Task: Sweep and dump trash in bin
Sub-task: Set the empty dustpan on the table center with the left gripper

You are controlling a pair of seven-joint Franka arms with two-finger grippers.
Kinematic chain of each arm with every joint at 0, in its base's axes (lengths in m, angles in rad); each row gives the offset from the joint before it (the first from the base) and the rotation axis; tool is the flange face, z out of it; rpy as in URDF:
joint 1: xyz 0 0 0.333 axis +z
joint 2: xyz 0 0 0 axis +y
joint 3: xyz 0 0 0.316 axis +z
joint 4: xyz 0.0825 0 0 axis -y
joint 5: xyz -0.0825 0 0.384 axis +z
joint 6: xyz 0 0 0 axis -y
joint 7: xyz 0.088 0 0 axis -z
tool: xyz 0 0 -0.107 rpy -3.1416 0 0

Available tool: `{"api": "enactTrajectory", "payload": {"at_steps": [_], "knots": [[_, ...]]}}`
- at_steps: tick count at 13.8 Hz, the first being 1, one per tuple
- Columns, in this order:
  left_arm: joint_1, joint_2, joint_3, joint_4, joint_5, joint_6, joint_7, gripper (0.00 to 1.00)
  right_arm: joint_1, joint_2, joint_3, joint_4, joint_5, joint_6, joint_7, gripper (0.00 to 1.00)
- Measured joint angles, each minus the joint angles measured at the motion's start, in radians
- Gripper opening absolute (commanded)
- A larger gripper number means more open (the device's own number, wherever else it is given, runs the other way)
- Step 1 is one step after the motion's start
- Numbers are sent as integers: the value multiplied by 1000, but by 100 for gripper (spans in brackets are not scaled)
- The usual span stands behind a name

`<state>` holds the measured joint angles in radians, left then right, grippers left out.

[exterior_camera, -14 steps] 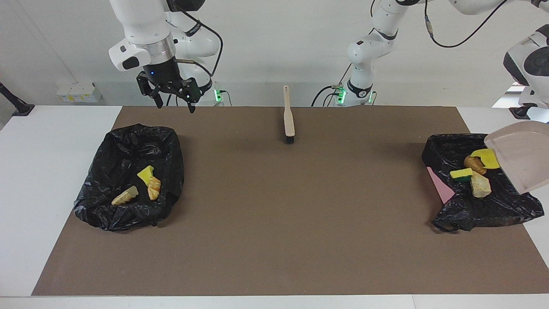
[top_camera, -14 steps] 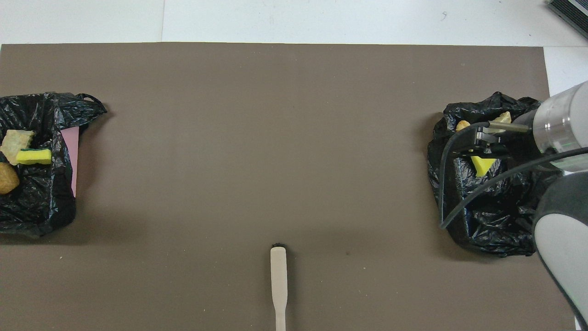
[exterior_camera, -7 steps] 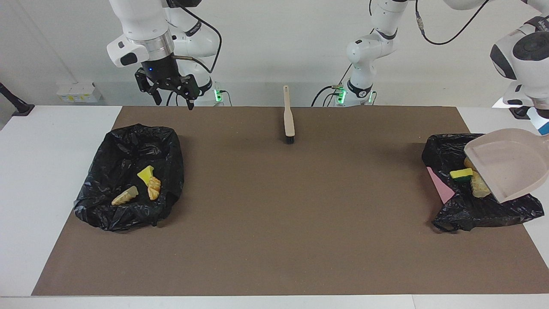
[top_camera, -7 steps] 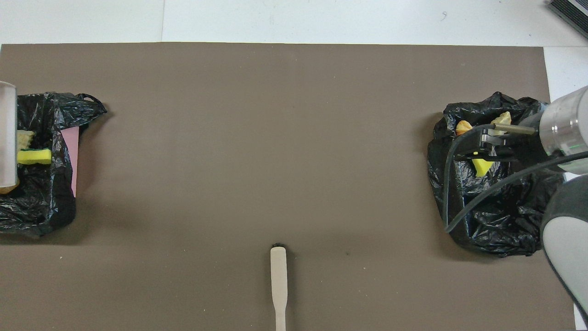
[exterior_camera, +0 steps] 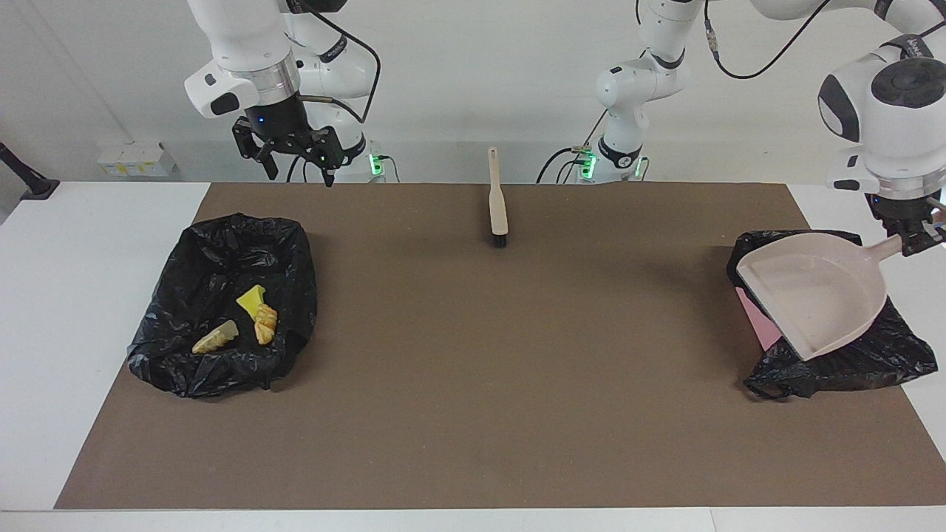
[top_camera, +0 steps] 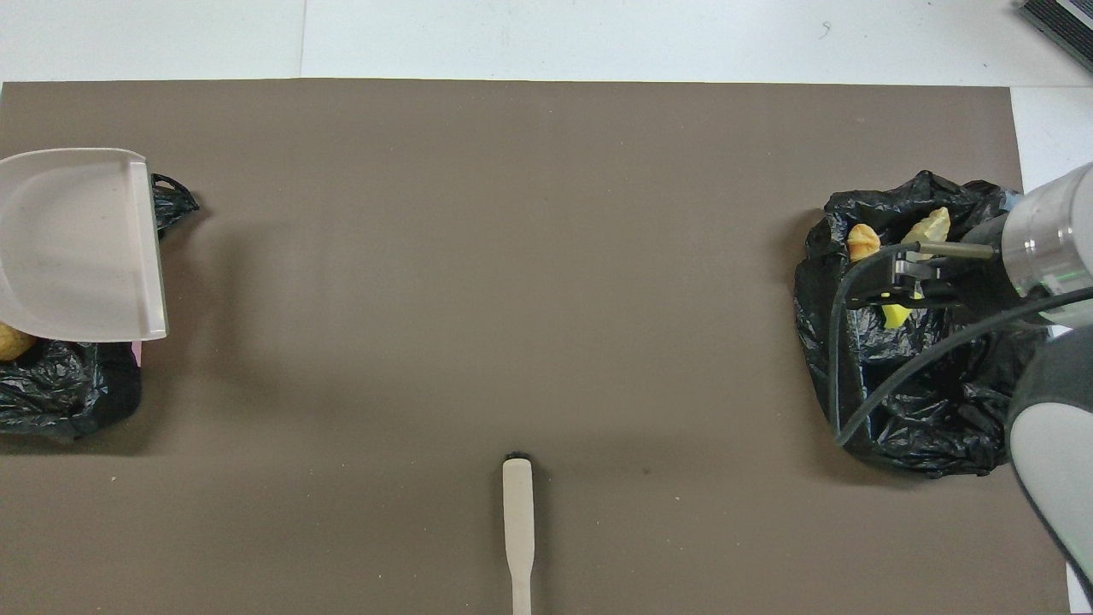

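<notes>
Brown mat (exterior_camera: 473,384): beige dustpan (exterior_camera: 820,292) covers one black-lined bin (exterior_camera: 879,355).

A brown mat (exterior_camera: 473,384) covers the white table (exterior_camera: 89,295); a power strip (exterior_camera: 134,159) sits by the wall.

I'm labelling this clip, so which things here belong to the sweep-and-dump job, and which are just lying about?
Job:
- dustpan, held by its handle in the left end effector over the lined bin
- brush, lying on the mat
- trash scraps in the other lined bin

Lying about:
- pink sheet at the dustpan's bin
- right end effector, open, waiting
</notes>
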<state>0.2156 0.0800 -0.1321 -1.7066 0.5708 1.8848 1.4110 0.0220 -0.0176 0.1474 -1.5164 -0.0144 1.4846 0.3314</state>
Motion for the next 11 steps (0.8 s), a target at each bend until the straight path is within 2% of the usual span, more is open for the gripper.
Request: {"api": "enactTrajectory", "payload": {"at_steps": [3,7,11], "knots": [[-75,-10,-3,0,-85,-84,-175,0,0,-3,-4,0,0,0,0,100],[-210,-31,-9,-2,-186,-208,-597,0,-2,-3,-12,0,0,0,-14,100],[-323,-54,-11,-29,-353,-238,-962,0,-2,-3,-13,0,0,0,-28,100]]}}
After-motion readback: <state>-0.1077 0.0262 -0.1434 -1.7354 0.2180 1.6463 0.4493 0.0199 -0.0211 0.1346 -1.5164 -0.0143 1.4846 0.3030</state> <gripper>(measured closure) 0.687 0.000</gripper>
